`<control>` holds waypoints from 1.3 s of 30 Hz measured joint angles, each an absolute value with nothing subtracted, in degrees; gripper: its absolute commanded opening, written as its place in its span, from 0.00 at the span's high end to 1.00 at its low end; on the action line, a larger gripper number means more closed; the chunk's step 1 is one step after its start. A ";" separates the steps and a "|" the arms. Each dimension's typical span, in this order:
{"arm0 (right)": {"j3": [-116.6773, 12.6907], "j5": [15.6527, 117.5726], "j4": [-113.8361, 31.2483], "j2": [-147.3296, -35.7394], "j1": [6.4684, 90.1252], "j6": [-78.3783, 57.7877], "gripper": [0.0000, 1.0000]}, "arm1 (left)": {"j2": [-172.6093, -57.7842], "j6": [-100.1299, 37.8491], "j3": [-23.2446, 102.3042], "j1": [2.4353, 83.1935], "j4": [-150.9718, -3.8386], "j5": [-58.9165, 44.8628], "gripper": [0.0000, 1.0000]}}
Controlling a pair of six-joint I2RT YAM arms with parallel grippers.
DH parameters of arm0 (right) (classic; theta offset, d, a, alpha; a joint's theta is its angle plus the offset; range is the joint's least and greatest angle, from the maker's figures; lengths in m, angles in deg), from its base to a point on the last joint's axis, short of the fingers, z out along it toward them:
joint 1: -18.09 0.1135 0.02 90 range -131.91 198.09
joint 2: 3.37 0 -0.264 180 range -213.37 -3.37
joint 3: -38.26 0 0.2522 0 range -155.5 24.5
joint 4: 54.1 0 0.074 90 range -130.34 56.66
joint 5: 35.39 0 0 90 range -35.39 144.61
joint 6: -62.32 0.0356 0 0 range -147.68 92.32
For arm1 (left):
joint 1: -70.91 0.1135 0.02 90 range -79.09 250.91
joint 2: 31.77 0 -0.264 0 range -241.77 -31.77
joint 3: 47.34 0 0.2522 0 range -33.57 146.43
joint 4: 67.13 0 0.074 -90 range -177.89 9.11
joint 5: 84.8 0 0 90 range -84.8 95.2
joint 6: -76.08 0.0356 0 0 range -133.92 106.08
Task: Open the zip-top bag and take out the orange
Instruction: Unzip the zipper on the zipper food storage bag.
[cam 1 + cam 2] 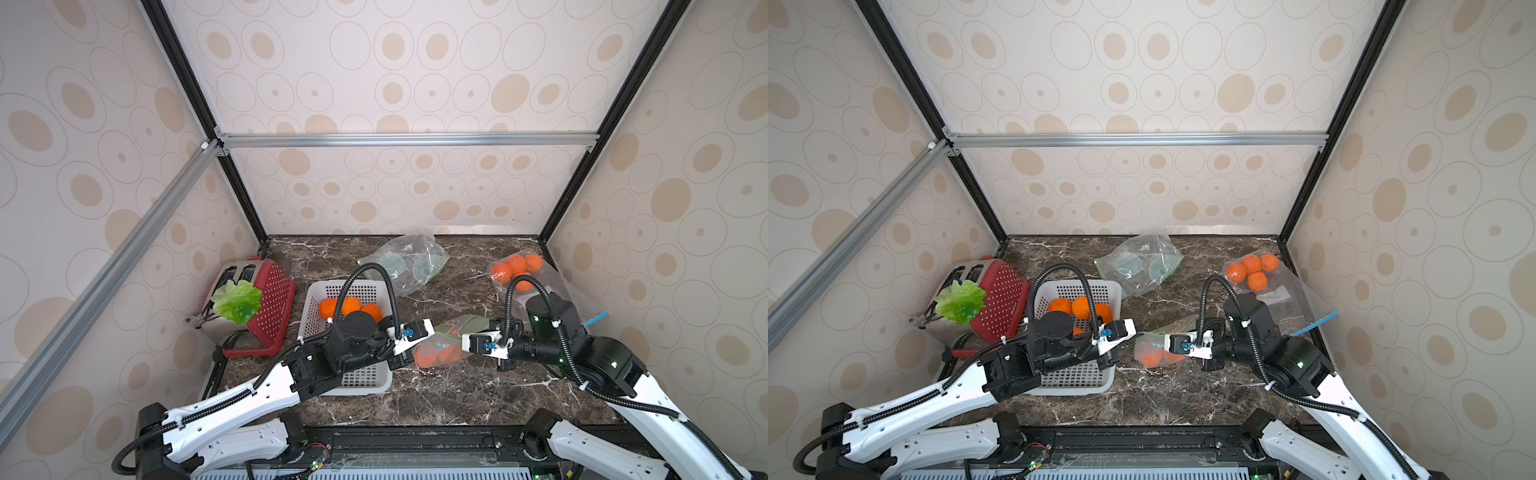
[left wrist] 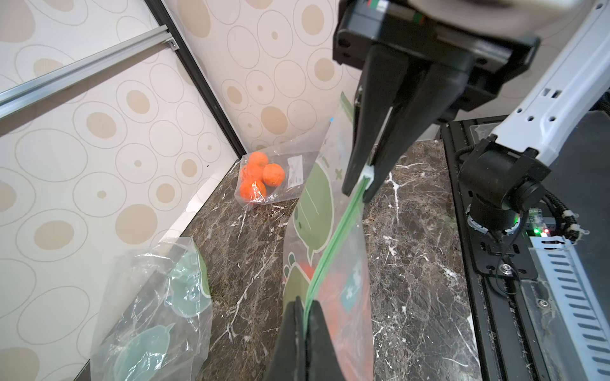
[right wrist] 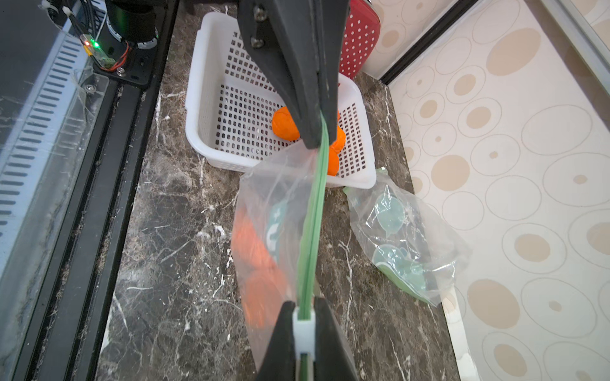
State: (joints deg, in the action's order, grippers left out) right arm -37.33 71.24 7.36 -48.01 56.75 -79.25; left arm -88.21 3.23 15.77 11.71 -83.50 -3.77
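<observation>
The zip-top bag [image 1: 441, 348] hangs between my two grippers above the marble top, near the middle. Its green zip strip [image 3: 313, 227] is stretched taut and looks closed along its length. Orange fruit [image 3: 260, 287] shows blurred through the plastic. My left gripper [image 2: 305, 305] is shut on one end of the green strip [image 2: 333, 237]. My right gripper [image 3: 303, 308] is shut on the white slider [image 3: 303, 330] at the other end. The slider [image 2: 368, 172] also shows between the right fingers in the left wrist view.
A white basket [image 1: 320, 284] holding oranges [image 1: 351, 305] sits left of the bag, under my left arm. A red toaster [image 1: 274, 303] with lettuce [image 1: 237, 301] stands further left. An empty clear bag [image 1: 409, 259] lies at the back. A second bag of oranges [image 1: 517, 270] lies back right.
</observation>
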 measured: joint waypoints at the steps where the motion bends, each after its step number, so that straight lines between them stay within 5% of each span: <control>1: -37.33 70.45 8.17 -47.42 56.75 -79.32 1.00 | -88.19 3.23 15.61 11.71 -83.48 -3.60 1.00; 39: -44.12 52.20 33.02 -36.80 56.70 -78.92 1.00 | -87.36 3.25 14.22 11.65 -83.15 -0.38 1.00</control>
